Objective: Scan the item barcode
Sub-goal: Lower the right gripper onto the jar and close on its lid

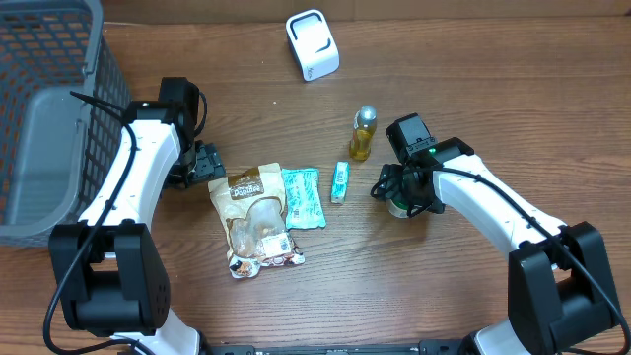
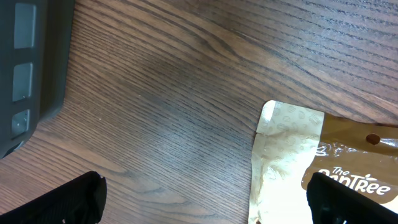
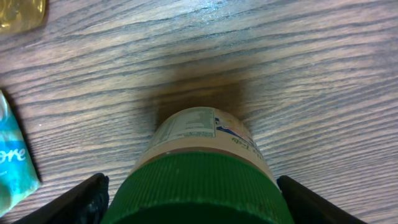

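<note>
- Right gripper (image 3: 198, 198) straddles the green-lidded jar (image 3: 200, 134) on the table (image 3: 323, 56). Jaws stand wide; contact with the lid cannot be told.
- Left gripper (image 2: 205, 208) gapes, empty.
- Recommended: centre on the lid, close squarely, then lift level.

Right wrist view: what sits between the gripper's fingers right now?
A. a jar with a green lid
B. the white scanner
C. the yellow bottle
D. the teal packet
A: the jar with its ribbed green lid fills the space between the fingers of the right gripper, while the teal packet lies off at the left edge.
</note>
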